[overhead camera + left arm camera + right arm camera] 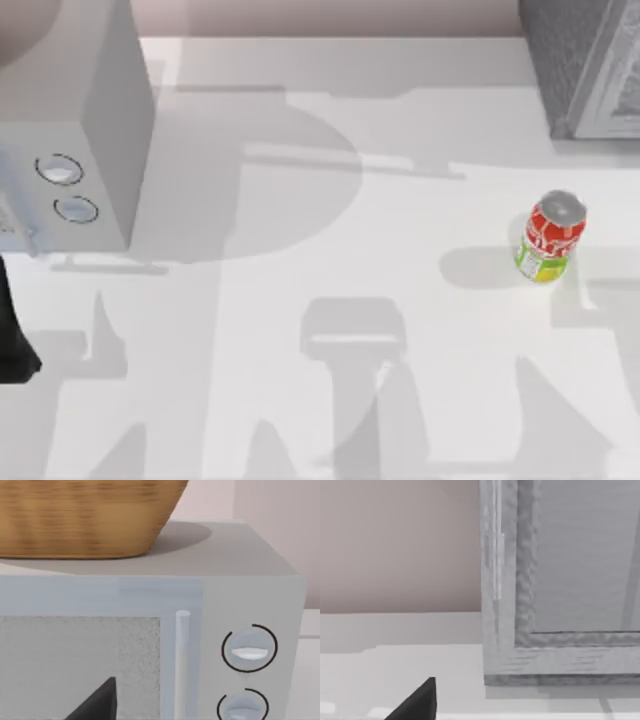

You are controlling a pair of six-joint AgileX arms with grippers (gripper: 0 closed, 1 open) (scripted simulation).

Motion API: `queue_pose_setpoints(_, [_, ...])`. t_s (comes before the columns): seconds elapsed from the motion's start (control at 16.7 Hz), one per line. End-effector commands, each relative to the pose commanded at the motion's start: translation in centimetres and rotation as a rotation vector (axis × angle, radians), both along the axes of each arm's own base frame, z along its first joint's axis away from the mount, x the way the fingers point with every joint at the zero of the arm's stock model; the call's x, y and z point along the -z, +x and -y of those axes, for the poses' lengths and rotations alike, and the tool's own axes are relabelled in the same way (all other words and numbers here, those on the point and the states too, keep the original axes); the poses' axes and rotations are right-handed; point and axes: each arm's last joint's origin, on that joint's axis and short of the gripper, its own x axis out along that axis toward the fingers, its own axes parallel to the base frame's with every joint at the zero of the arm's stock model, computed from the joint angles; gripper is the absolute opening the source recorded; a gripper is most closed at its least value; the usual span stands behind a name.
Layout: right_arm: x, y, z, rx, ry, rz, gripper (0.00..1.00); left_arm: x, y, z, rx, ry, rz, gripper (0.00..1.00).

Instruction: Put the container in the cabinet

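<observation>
The container (551, 238), a small can with a red-and-white label, a yellow-green lower band and a grey metal top, stands upright on the white table at the right. Behind it, at the back right corner, is the cabinet (585, 65), a grey speckled box; its lighter framed door (580, 560) looks closed in the right wrist view. A dark tip of my right gripper (417, 702) shows low in that view, facing the cabinet's lower front corner. My left gripper (97, 702) shows as a dark tip in front of the light-grey box. Nothing is held that I can see.
A smooth light-grey box with two round dials (70, 190) stands at the back left, with a wicker basket (85, 515) on top. A dark part of my left arm (12, 340) is at the left edge. The bare table (330, 250) lies between the box and the can.
</observation>
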Motion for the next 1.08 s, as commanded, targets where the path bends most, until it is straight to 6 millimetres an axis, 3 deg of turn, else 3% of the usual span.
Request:
queue_pose_setpoints(0.54, [4.4,4.9,-4.1,0.011,-0.008,-0.1,1.0,0.0,0.0,0.0,0.0,0.0,0.0,1.0])
queue_pose_setpoints(1.08, [10.3,6.4,-7.7,0.017,-0.018,-0.135,1.0,0.0,0.0,0.0,0.0,0.0,0.0,1.0])
